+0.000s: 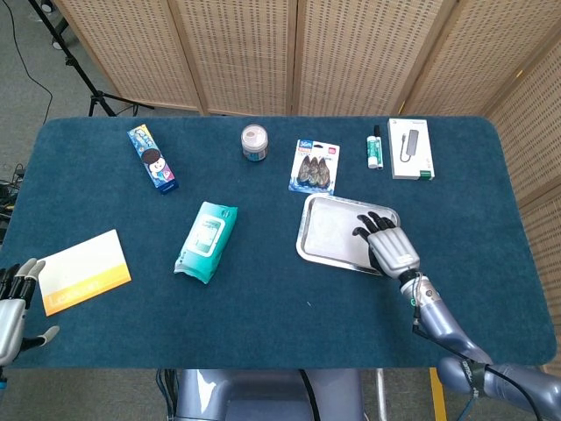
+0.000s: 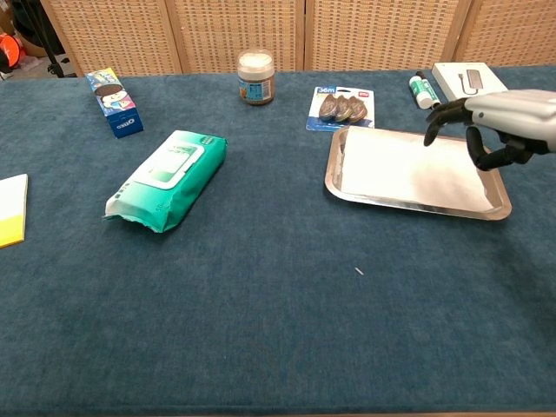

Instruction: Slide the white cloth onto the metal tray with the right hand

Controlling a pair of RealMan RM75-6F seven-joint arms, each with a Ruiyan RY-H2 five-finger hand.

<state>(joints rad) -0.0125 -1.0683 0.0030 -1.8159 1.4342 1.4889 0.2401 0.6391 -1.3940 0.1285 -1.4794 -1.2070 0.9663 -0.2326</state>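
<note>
The white cloth (image 2: 404, 169) lies flat inside the metal tray (image 2: 417, 203), filling most of it; the head view shows the tray (image 1: 308, 241) right of the table's middle with the cloth (image 1: 333, 230) in it. My right hand (image 2: 486, 122) hovers above the tray's right end with fingers spread and nothing in it, clear of the cloth. From above, the right hand (image 1: 387, 243) covers the tray's near right corner. My left hand (image 1: 12, 309) hangs open off the table's near left corner, seen only in the head view.
A green wipes pack (image 2: 168, 179) lies left of the tray. A blister pack (image 2: 343, 107), a jar (image 2: 255, 77), a marker (image 2: 421, 90) and a white box (image 2: 473, 82) stand along the far side. A cookie box (image 2: 115, 102) and a yellow pad (image 1: 83, 271) are at the left.
</note>
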